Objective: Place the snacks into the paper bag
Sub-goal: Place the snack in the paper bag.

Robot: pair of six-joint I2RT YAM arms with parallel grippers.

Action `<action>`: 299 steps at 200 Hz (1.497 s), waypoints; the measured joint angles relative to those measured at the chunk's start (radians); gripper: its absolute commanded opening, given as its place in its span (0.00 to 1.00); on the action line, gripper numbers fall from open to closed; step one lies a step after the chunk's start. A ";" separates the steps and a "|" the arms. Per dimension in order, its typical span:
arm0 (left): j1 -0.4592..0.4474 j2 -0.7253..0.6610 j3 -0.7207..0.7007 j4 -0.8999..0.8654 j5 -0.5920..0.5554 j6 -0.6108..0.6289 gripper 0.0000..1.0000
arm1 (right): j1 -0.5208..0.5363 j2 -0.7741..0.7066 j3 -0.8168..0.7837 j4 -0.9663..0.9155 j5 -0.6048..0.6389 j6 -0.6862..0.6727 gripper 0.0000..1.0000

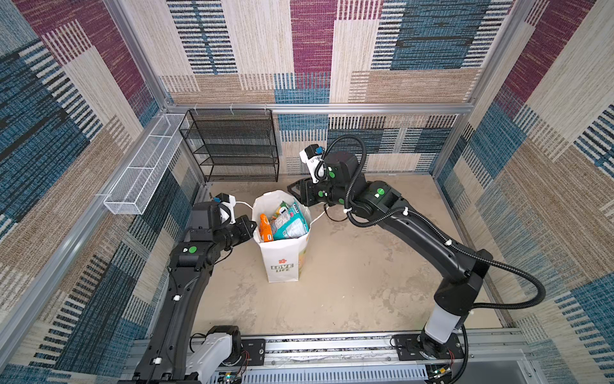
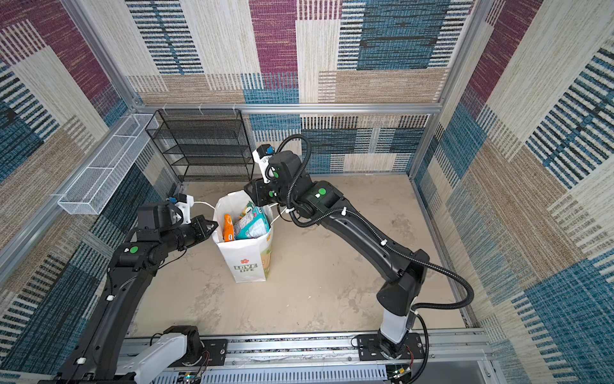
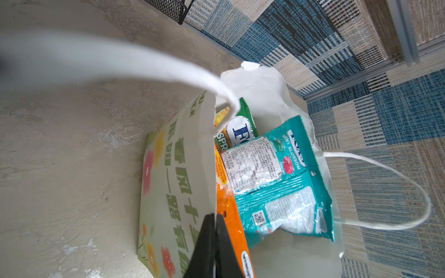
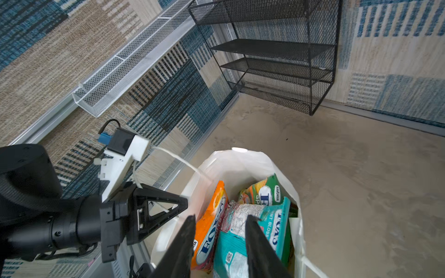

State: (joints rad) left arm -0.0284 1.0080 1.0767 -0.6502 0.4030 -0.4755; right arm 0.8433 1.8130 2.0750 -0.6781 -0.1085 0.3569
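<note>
The white paper bag (image 1: 282,254) (image 2: 247,254) stands upright mid-floor with its mouth open. Inside it are snacks: a teal packet (image 1: 289,222) (image 3: 277,190) (image 4: 231,250) on top, an orange one (image 1: 265,229) (image 3: 230,214) (image 4: 212,211) beside it, and a green one (image 3: 243,120) (image 4: 265,190) behind. My left gripper (image 1: 252,226) (image 2: 212,228) (image 3: 215,216) is shut on the bag's green-printed side wall (image 3: 183,168) at the rim. Over the bag's far rim my right gripper (image 1: 294,188) (image 2: 248,192) (image 4: 220,217) hangs open, above the teal packet and not holding it.
A black mesh shelf (image 1: 232,146) (image 4: 277,55) stands against the back wall. A white wire basket (image 1: 143,173) hangs on the left wall. One white cord handle (image 3: 385,192) loops out on the bag's right side. Patterned walls enclose the floor.
</note>
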 measured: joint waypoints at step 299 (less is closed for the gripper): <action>0.001 -0.001 0.000 0.007 -0.003 0.000 0.00 | 0.029 0.119 0.384 -0.240 0.012 -0.044 0.97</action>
State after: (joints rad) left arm -0.0273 1.0069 1.0767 -0.6434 0.3996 -0.4755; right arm 0.8722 1.9320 2.4592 -0.9184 -0.0967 0.3130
